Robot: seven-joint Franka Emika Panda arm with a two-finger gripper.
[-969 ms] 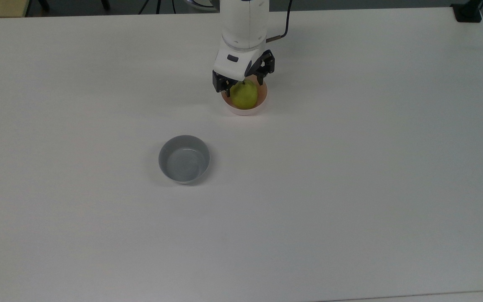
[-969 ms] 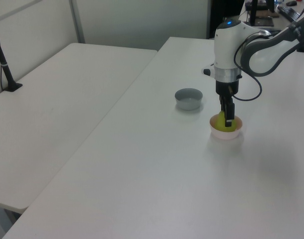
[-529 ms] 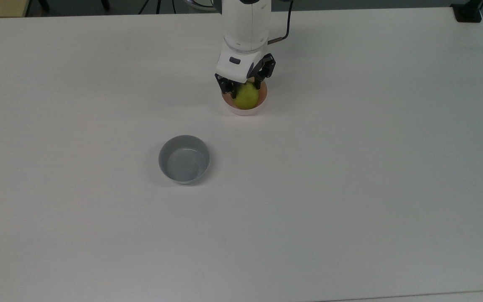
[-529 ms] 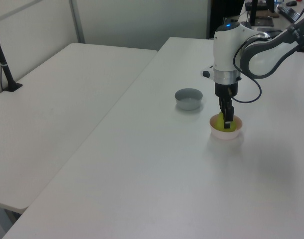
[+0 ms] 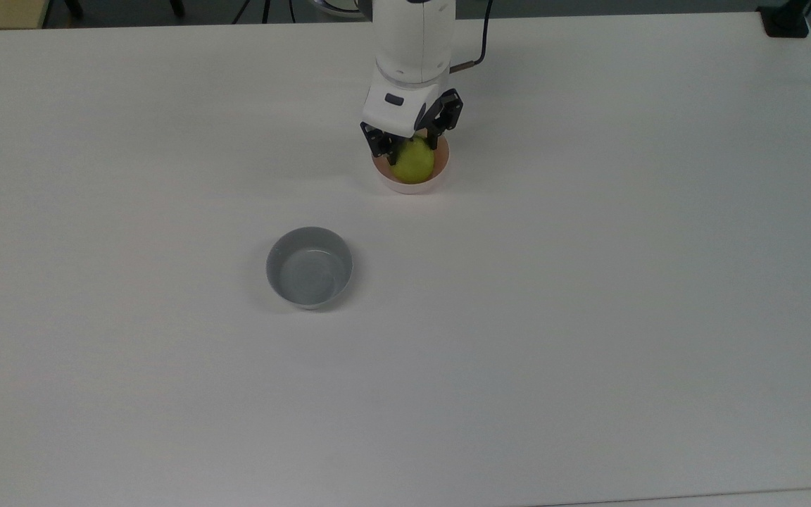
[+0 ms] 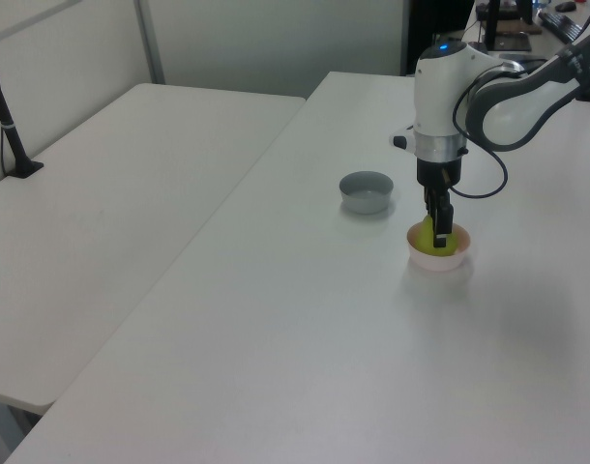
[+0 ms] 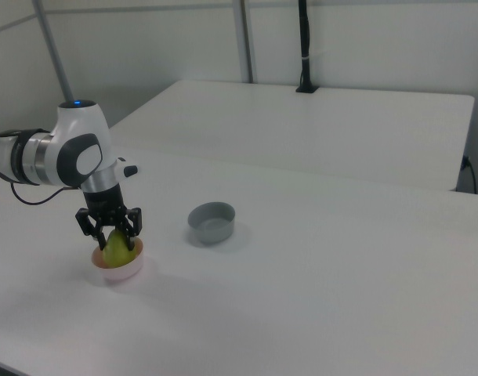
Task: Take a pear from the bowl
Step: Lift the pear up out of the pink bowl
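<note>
The gripper sits at much the same height over the bowl as a second ago, its jaws down either side of the pear point(image 5: 413, 161); over the last half second almost nothing shifts, so the descent looks finished and the lift is due.

Item 1, pear: yellow-green, upright, seated in the pink bowl, top rising above the rim. In the right view the pear point(image 7: 116, 248) stands between the two black fingers, one to each flank.

Item 2, gripper: pointing straight down from the white arm. Jaws straddling the pear's upper half, in contact with it on either side; whether the hold is firm cannot be told. In the left view the gripper point(image 6: 438, 227) overlaps the pear point(image 6: 429, 237) edge-on.

Item 3, bowl: pale pink, on the white worktop point(image 5: 588, 317), directly under the wrist. Right view places the bowl point(image 7: 118, 269) at the right view's lower left.

Item 4, grey bowl point(image 5: 309, 267): empty, well apart from the pink one, toward the top view's lower left. No part in the task.

Status: approach judged complete; firmness of grasp not confirmed, lift outstanding. Risk, as a judgement: the rounded, tapering fruit may slip upward out of a high pinch.
</note>
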